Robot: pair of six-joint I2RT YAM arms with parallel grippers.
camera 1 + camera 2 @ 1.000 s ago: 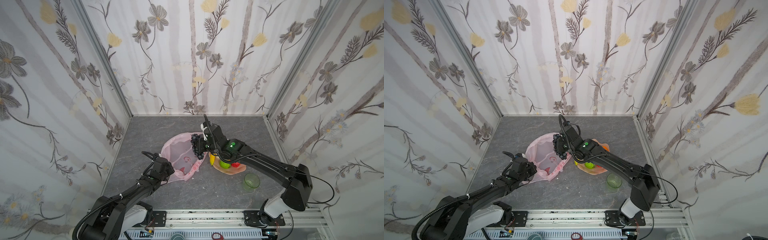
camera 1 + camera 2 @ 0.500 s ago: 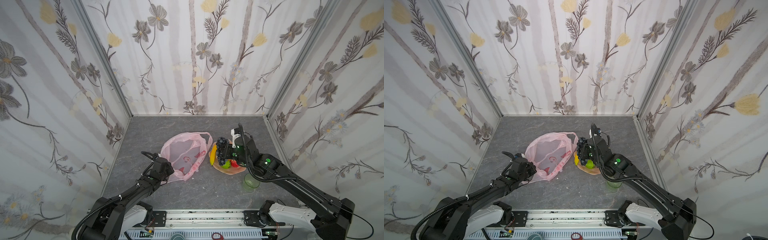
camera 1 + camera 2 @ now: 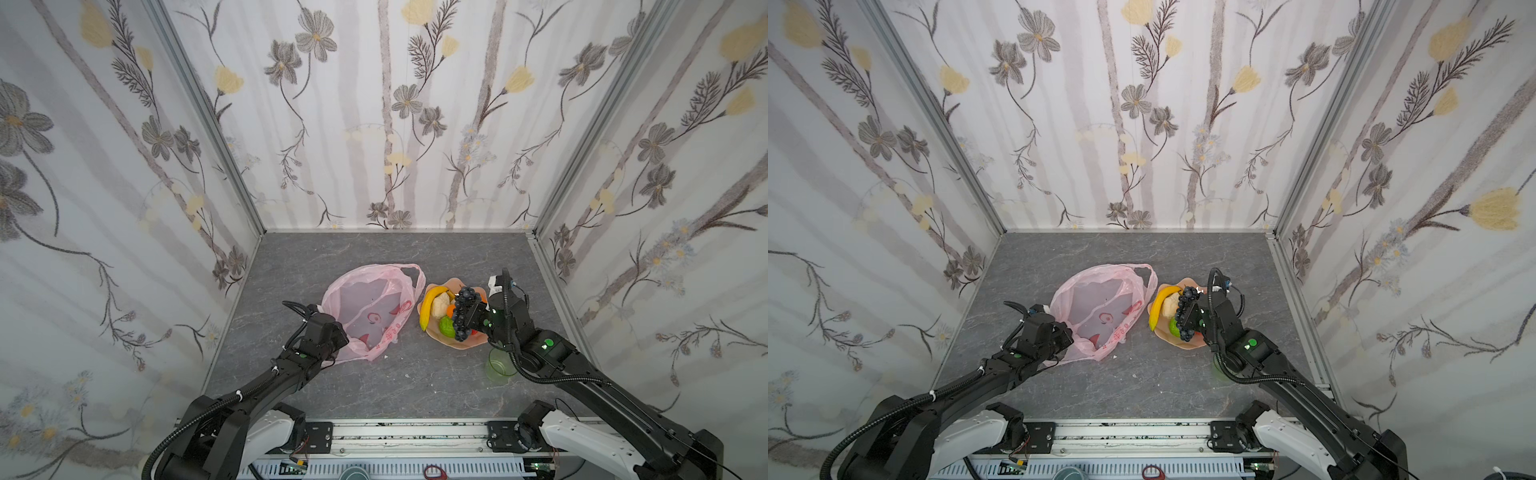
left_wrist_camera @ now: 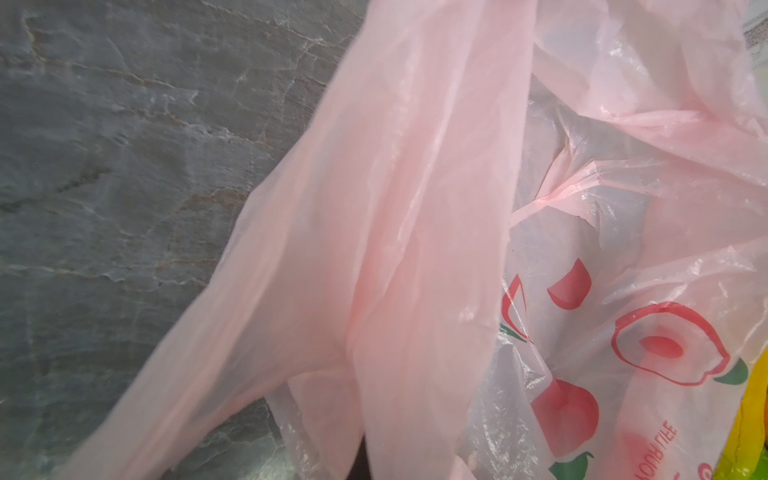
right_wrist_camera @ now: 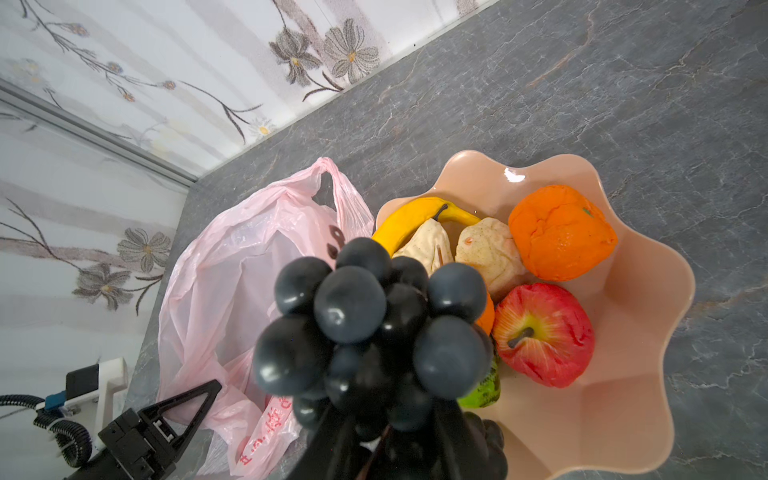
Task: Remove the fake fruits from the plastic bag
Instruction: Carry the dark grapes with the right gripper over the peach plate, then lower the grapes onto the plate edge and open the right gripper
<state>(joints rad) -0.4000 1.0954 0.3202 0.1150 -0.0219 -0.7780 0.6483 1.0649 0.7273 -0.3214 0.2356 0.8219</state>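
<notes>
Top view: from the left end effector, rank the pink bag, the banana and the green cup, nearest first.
1. The pink bag: pinched in the left end effector, at its near-left corner.
2. The banana: right of the bag, on the plate's left edge.
3. The green cup: farthest right, toward the front.

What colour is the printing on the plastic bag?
Red printing with small green leaves; clearest in the left wrist view.
</notes>
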